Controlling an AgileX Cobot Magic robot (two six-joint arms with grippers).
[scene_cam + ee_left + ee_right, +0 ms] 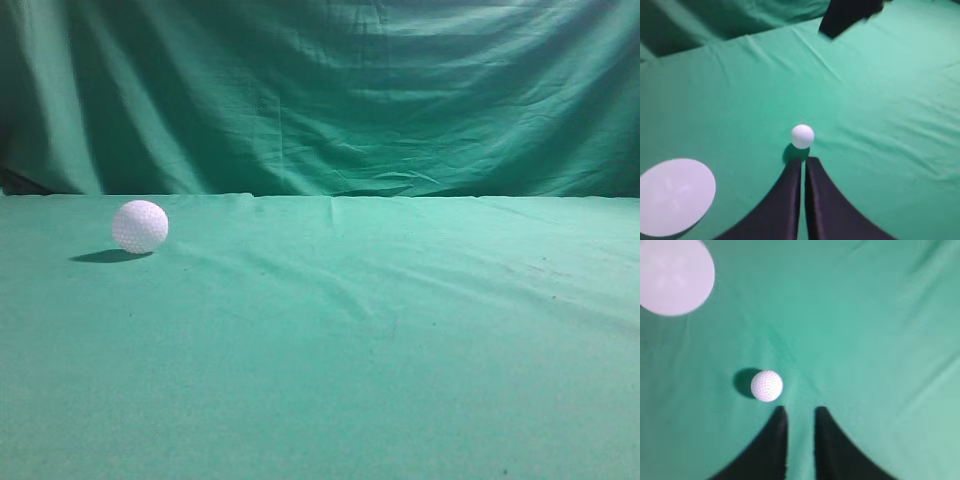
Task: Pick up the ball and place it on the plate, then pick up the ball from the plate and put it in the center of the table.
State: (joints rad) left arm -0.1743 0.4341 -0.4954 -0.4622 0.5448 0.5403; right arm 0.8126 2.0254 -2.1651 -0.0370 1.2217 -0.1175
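dark fingers of the left gripper [803, 162] are seen pressed nearly together just short of the ball [802, 136], which sits on the table [400, 380], untouched. the right gripper [800, 412] is held slightly spread, nothing between its fingers, with the ball just beside its left tip. the plate [674, 196] is seen bare, apart from the ball. nothing is judged done yet: both transfers remain.
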